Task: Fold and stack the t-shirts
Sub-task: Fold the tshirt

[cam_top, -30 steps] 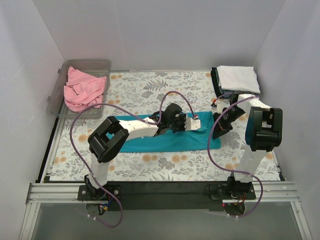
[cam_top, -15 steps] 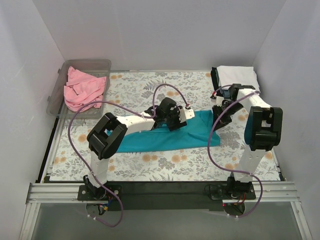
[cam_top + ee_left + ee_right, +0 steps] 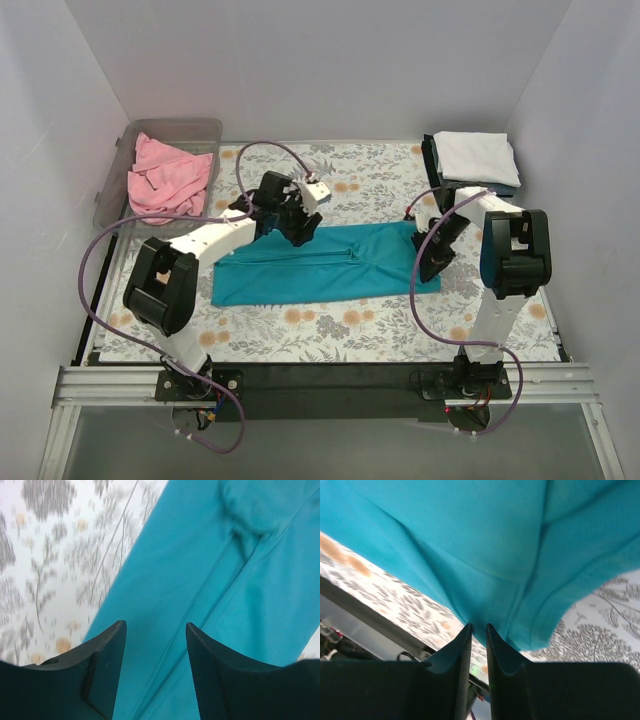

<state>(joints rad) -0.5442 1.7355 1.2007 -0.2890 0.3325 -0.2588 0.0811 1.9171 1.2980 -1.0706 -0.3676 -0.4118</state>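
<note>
The teal t-shirt [image 3: 330, 265] lies flat as a long folded strip on the floral table cloth. My left gripper [image 3: 298, 228] hovers open over its upper left part; in the left wrist view [image 3: 155, 625] the jaws stand wide apart above teal cloth [image 3: 200, 570]. My right gripper [image 3: 428, 265] is at the strip's right end, slightly open with no cloth between its jaws [image 3: 479, 626]. The pink t-shirt [image 3: 165, 180] lies crumpled in the clear bin. The white t-shirt [image 3: 477, 155] lies folded on the dark grey-blue one [image 3: 430, 160] at the back right.
The clear plastic bin [image 3: 200, 130] stands at the back left corner. White walls close in the back and both sides. The floral table cloth [image 3: 370, 180] covers the table; the black front rail [image 3: 320, 380] runs by the arm bases.
My left arm has swung left and back from the shirt's right half to its upper left part. The teal strip now lies uncovered and flat. My right gripper shifted slightly at the right end.
</note>
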